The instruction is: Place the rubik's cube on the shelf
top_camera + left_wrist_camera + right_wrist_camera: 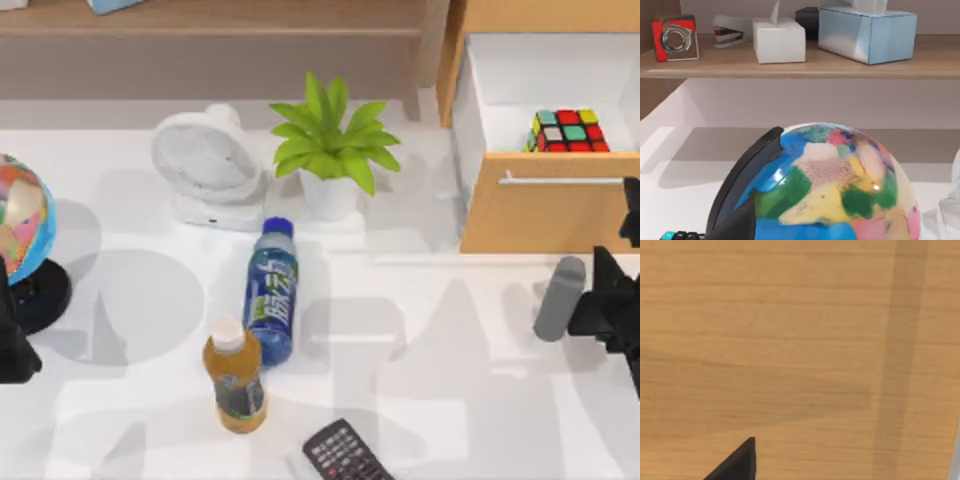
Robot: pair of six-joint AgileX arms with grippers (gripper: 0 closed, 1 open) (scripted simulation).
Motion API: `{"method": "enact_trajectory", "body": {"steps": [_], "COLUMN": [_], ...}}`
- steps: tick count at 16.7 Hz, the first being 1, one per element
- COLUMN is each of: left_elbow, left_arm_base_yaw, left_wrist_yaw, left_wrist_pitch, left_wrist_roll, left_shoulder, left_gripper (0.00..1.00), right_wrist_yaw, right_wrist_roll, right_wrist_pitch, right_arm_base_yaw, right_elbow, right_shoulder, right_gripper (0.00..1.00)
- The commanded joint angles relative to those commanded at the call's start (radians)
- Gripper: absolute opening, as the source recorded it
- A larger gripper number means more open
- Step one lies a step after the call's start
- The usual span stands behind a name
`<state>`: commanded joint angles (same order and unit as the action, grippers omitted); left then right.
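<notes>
The rubik's cube (567,131) still lies inside the open drawer (545,210) at about two o'clock in the top view, against the drawer's front panel, so the task is judged to be at its very start: nothing has been picked up. The shelf (210,32), the long wooden board with its upright post, runs along the twelve o'clock edge, well apart from the cube and to the left of the cabinet.

The right arm (610,300) sits at three o'clock, just below the drawer front, and its wrist view looks flat onto the orange wood with one dark fingertip (737,462) at the edge; whether its fingers are open or closed cannot be told. The left arm (12,345) is parked at nine o'clock beside the globe (22,215) (its fingers cannot be judged either).

The next move probably calls for the right arm to rise over the drawer front, come down into the white drawer onto the cube, then carry it up and left to the board.

The white table (450,330) holds a fan (205,165), a potted plant (330,150), a blue bottle (270,290) lying down, a yellow bottle (235,375) and a remote (345,455) at six o'clock. The left wrist view shows the board already carrying a white box (779,40), a blue tissue box (867,32), a stapler (727,32) and a red block (675,37), so free room there is limited.
</notes>
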<state>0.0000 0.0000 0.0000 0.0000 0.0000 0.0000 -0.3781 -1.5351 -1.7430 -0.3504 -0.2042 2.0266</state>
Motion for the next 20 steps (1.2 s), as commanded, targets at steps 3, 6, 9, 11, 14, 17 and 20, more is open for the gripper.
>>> {"method": "enact_trajectory", "body": {"steps": [3, 6, 9, 11, 14, 17, 20], "left_elbow": [0.000, 0.000, 0.000, 0.000, 0.000, 0.000, 0.000], "left_arm_base_yaw": [0.000, 0.000, 0.000, 0.000, 0.000, 0.000, 0.000], "left_wrist_yaw": [0.000, 0.000, 0.000, 0.000, 0.000, 0.000, 0.000], "left_wrist_pitch": [0.000, 0.000, 0.000, 0.000, 0.000, 0.000, 0.000], "left_wrist_roll": [0.000, 0.000, 0.000, 0.000, 0.000, 0.000, 0.000], "left_shoulder": [0.000, 0.000, 0.000, 0.000, 0.000, 0.000, 0.000], "left_gripper": [1.00, 1.00, 1.00, 1.00, 1.00, 1.00, 1.00], "right_wrist_yaw": [0.025, 0.074, 0.135, 0.175, 0.230, 0.280, 0.321], "right_wrist_roll": [0.074, 0.198, 0.359, 0.480, 0.668, 0.854, 1.029], "right_wrist_pitch": [0.086, 0.255, 0.495, 0.684, 0.999, 1.340, 1.695], "right_arm_base_yaw": [-0.049, -0.119, -0.175, -0.191, -0.189, -0.169, -0.130], "right_elbow": [-0.029, -0.098, -0.224, -0.342, -0.557, -0.798, -1.057], "right_shoulder": [-0.067, -0.149, -0.227, -0.269, -0.309, -0.310, -0.266], "right_gripper": [1.00, 1.00, 1.00, 1.00, 1.00, 1.00, 1.00]}}
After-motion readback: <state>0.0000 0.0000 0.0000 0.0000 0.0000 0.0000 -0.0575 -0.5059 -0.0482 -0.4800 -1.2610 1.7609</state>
